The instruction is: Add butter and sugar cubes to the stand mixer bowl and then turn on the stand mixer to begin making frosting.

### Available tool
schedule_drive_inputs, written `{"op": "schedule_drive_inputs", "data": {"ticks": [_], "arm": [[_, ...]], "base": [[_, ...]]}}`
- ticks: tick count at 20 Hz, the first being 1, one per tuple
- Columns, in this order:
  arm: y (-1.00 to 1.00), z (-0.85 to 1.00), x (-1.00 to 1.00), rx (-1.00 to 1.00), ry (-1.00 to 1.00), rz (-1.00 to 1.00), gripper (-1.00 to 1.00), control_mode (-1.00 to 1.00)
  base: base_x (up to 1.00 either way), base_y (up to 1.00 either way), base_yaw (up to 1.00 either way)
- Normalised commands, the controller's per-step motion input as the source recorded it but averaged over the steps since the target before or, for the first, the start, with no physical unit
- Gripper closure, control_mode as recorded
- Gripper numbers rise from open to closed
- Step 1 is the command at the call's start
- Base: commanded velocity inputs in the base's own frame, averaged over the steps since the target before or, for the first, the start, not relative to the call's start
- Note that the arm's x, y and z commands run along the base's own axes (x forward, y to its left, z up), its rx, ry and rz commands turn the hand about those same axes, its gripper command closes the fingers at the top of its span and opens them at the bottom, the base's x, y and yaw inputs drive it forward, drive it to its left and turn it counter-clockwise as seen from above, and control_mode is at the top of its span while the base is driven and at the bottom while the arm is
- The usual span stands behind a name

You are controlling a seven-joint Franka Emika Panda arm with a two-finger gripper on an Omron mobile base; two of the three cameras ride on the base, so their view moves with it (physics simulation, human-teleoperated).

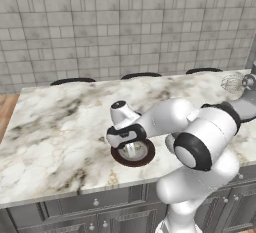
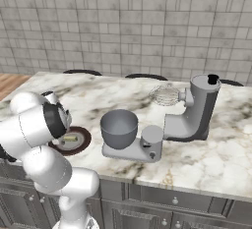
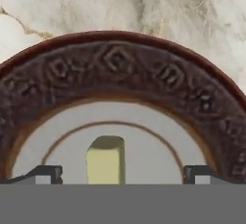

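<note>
The butter (image 3: 105, 160), a small pale-yellow stick, lies on the grey centre of a dark brown round plate (image 3: 115, 59). My gripper (image 3: 122, 175) hangs open just above it, one fingertip (image 3: 48, 174) on each side of the stick, not touching it. From the left base view, my hand (image 1: 125, 134) is low over the plate (image 1: 145, 159). To the plate's right the stand mixer bowl (image 2: 119, 127) sits on the base of the stand mixer (image 2: 197, 110), whose head is tilted up with its whisk (image 2: 165, 95) raised. The sugar cubes are out of view.
The plate (image 2: 81, 142) sits near the front edge of the marble counter (image 2: 221, 154), with cabinet drawers below. Three dark stool tops (image 1: 141, 75) line the counter's far edge before a tiled wall. My own arm covers the counter's left end in the right base view.
</note>
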Motion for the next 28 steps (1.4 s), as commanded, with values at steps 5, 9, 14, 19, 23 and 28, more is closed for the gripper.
{"op": "schedule_drive_inputs", "data": {"ticks": [5,9,14,19,23,28], "arm": [[0.00,-0.24,0.22,0.00,0.00,0.00,-1.00,-1.00],[0.01,-0.26,0.01,0.00,0.00,0.00,-1.00,-1.00],[0.02,-0.17,-0.02,-0.01,-0.01,0.00,1.00,-1.00],[0.00,-0.02,-0.20,0.00,-0.11,0.00,1.00,-1.00],[0.00,0.00,-0.40,0.00,-0.20,-0.01,1.00,-1.00],[0.00,0.12,-0.22,0.00,-0.07,-0.02,1.00,-1.00]], "base": [[0.00,0.00,0.00],[0.00,0.00,0.00],[0.00,0.00,0.00],[0.00,0.00,0.00],[0.00,0.00,0.00],[0.00,0.00,0.00]]}}
